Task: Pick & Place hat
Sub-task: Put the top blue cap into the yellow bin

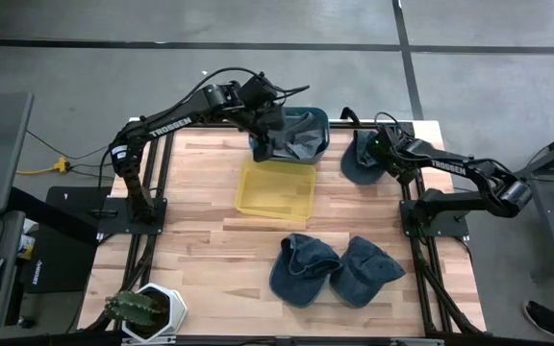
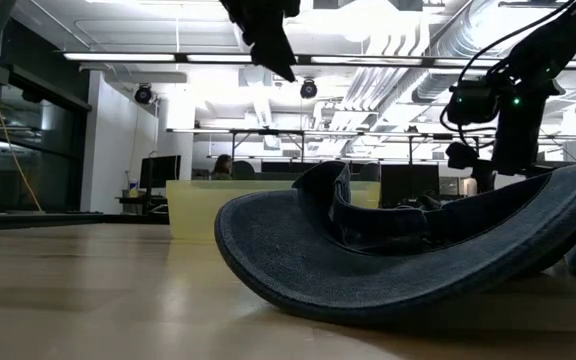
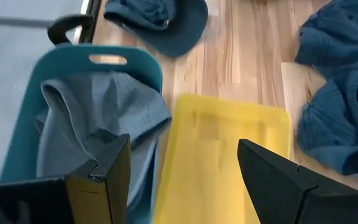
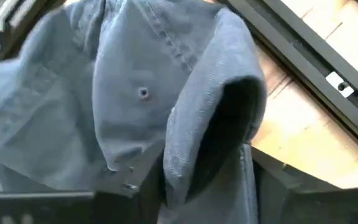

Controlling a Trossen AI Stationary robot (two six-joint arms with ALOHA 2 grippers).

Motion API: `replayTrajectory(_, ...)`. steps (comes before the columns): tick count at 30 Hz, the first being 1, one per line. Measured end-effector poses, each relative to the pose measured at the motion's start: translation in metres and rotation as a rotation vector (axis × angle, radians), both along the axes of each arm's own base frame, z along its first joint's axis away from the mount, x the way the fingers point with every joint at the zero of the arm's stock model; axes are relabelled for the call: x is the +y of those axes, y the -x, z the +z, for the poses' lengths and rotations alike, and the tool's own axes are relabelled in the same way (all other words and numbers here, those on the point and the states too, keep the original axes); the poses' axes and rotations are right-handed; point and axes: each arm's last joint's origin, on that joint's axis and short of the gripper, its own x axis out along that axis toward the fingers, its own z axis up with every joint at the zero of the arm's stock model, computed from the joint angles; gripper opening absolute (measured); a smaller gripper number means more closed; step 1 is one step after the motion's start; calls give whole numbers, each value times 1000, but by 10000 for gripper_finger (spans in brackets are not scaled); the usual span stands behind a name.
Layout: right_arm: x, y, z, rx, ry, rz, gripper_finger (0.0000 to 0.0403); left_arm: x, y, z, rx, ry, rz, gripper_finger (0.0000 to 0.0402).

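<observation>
Right hand [image 1: 373, 154]: at the far right corner of the tabletop, down on a blue hat [image 1: 359, 161]; in its wrist view the hat's cloth bunches between the two dark fingers [image 4: 135, 180], so it is grasping the hat.
Gripped hat: lies at the far right edge of the tabletop [image 1: 210, 240], just beside the black frame rail; its crown fills the right wrist view, with a small eyelet showing.
Left hand [image 1: 263, 135]: hangs above the teal bin [image 1: 317, 120] at the far edge; its fingers [image 3: 110, 168] stand apart with nothing between them, so it is released.
Teal bin: holds one grey-blue hat [image 1: 291, 139], crumpled inside; the left arm covers part of it from above.
Yellow tray [image 1: 277, 187]: sits just in front of the teal bin, touching or nearly so; I cannot tell which.
Hats, counted: four in all: one under the right hand, one in the bin, and two more [image 1: 304, 267] [image 1: 365, 271] lying side by side, touching, at the near middle of the tabletop.
Containers, counted: two, one teal and one yellow.
Arms, counted: two.
Other: a cactus in a white pot [image 1: 147, 309] at the near left corner.
Hard to make out: the low view is partly filled by one near hat's brim [image 2: 368, 260], which hides most of the tabletop behind it; the yellow tray's wall shows past it. The right hand's fingertips are buried in cloth.
</observation>
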Motion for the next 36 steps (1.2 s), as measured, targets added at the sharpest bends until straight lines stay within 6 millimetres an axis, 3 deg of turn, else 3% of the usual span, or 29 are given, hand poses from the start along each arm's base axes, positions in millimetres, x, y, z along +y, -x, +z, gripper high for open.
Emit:
replayTrajectory(10,6,-1,8,4,26,93,24,-7,29,7,160,-43,106,236)
replayTrajectory(19,27,10,31,-4,109,169,23,-21,77,34,74,-24,126,236)
replayTrajectory(23,39,13,43,-32,182,197,23,-32,101,25,-2,-4,119,236)
replayTrajectory(31,62,19,59,-115,278,283,23,-58,141,-10,-126,113,221,236)
replayTrajectory(36,75,20,69,-176,348,341,23,-75,159,-9,-200,117,279,236)
